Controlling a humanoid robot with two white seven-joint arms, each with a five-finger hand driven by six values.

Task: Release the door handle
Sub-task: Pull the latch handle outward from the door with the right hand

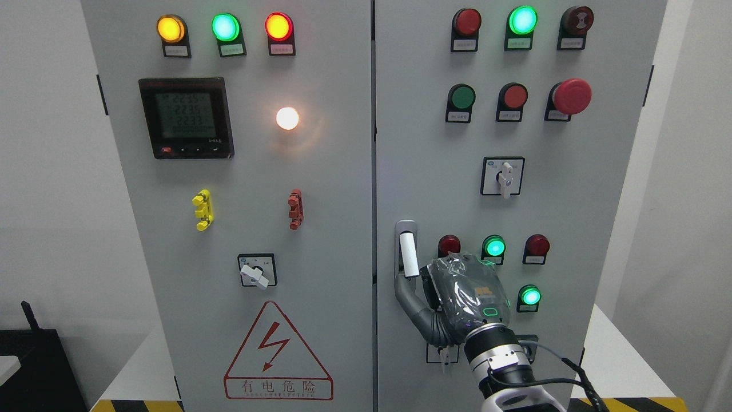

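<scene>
One hand in view: right hand [457, 297], arm entering from lower right. Door handle [407, 254] stood on right door's left edge, long axis vertical, lying just left of hand. Fingers hidden behind palm; grip state could not be told.

Grey cabinet [320, 240]; white door handle [409, 254]; red-outlined warning triangle [278, 355]; yellow clip [202, 210] and red clip [295, 209]; red mushroom button [571, 96]; black-and-silver right hand [466, 297] under clear wrap.

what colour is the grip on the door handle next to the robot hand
White, on a grey handle; it shows clearly in the head view, just left of the right hand.
</scene>
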